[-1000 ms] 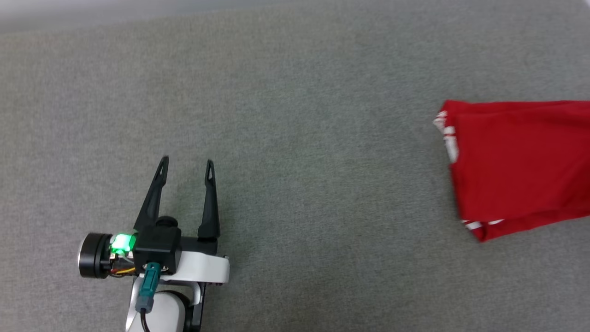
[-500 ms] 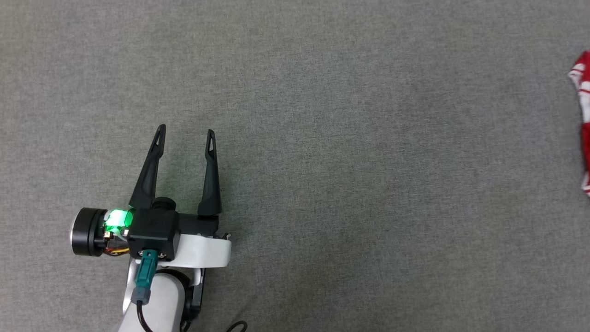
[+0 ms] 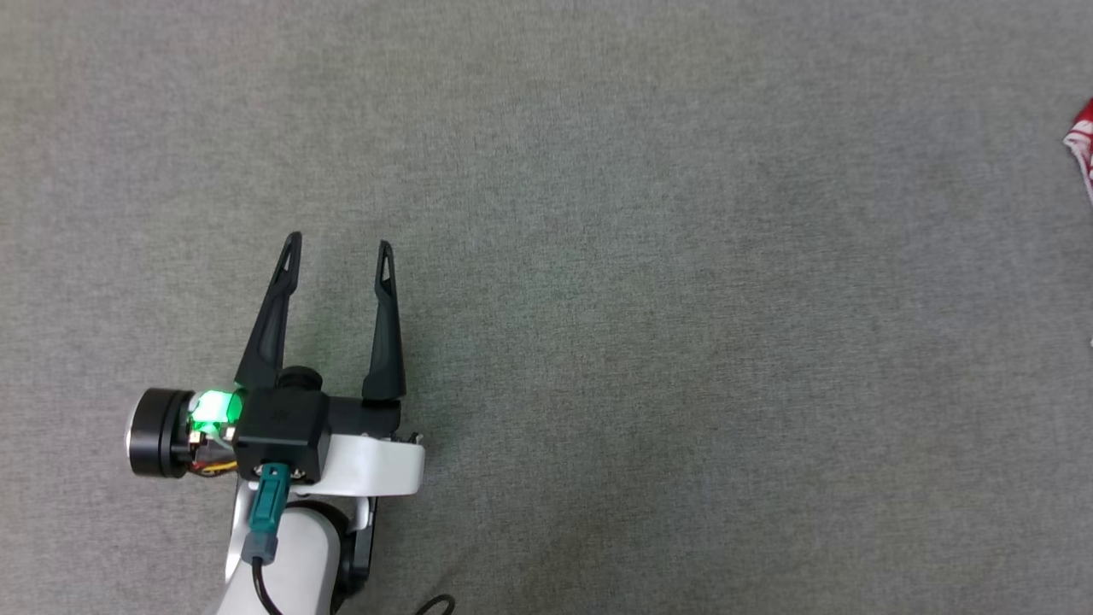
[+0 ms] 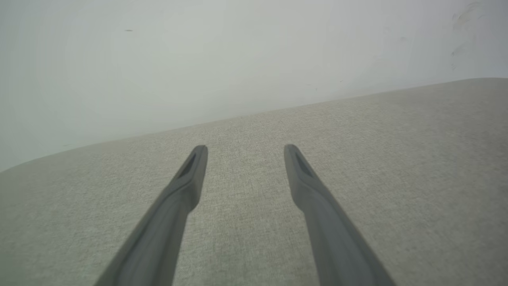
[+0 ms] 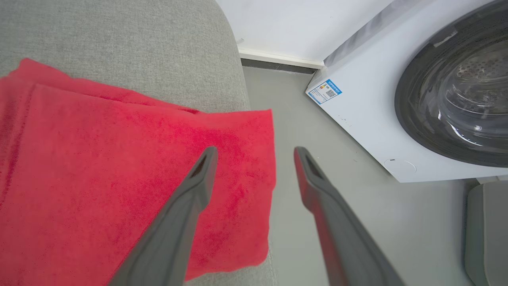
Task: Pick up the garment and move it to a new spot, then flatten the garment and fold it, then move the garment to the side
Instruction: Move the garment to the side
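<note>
The garment (image 5: 111, 171) is a folded red jersey lying flat on the grey cushioned surface (image 5: 119, 43), its right edge hanging slightly past the surface's edge. In the head view only a small red-and-white corner of the garment (image 3: 1083, 145) shows at the far right. My right gripper (image 5: 254, 153) hovers over the garment's right edge, open, with nothing between its fingers. My left gripper (image 3: 338, 246) stands open over bare grey fabric at the lower left, far from the garment; the left wrist view shows the left gripper (image 4: 245, 150) with empty space between its fingers.
A white washing machine (image 5: 369, 107) with a dark round door (image 5: 456, 95) stands beyond the surface's right edge, across a strip of grey floor (image 5: 317, 131). A white wall (image 4: 198, 59) rises behind the grey surface (image 4: 397, 159).
The head camera has tilted, and the right gripper has moved the garment to the right and let go, so it slid from the right part of the picture almost out of view. The left gripper stays open and nearly still.
</note>
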